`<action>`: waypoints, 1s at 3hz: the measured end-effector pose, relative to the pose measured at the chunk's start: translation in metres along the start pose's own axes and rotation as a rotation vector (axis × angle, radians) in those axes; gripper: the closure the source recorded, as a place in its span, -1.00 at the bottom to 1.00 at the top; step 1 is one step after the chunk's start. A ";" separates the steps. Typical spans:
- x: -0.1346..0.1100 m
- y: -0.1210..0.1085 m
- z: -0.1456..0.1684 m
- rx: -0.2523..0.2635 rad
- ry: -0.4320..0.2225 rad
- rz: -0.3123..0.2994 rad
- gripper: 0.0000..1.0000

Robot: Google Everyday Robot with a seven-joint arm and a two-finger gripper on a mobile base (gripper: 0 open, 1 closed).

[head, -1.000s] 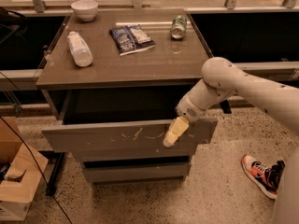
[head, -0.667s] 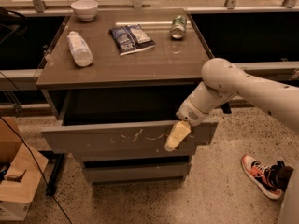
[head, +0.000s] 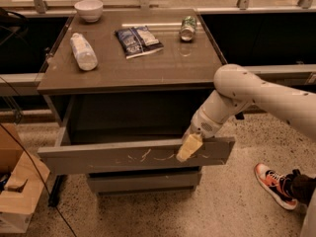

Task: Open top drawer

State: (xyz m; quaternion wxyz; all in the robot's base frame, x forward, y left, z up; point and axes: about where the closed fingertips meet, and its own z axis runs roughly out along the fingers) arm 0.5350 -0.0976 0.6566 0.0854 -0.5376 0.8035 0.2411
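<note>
The top drawer (head: pixel 98 158) stands partly open beneath the tabletop (head: pixel 148 68). The gripper (head: pixel 189 147) sits at the drawer front's upper edge, right of the scratches (head: pixel 143 156); whether it is open or closed cannot be determined. Pull straight outward and level, avoiding skew. No writing is legible on the bag (head: pixel 138 41), can (head: pixel 187 27) or bottle (head: pixel 83 51).

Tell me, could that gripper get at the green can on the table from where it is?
Probably yes, but not directly. The gripper sits low at the front of the top drawer, below the tabletop. It would have to rise past the table's front edge; nothing stands between there and the can.
</note>
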 end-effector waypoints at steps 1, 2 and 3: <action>0.018 0.030 0.006 -0.051 0.028 0.041 -0.75; 0.025 0.042 0.009 -0.075 0.041 0.060 -1.00; 0.041 0.064 0.014 -0.112 0.053 0.127 -1.00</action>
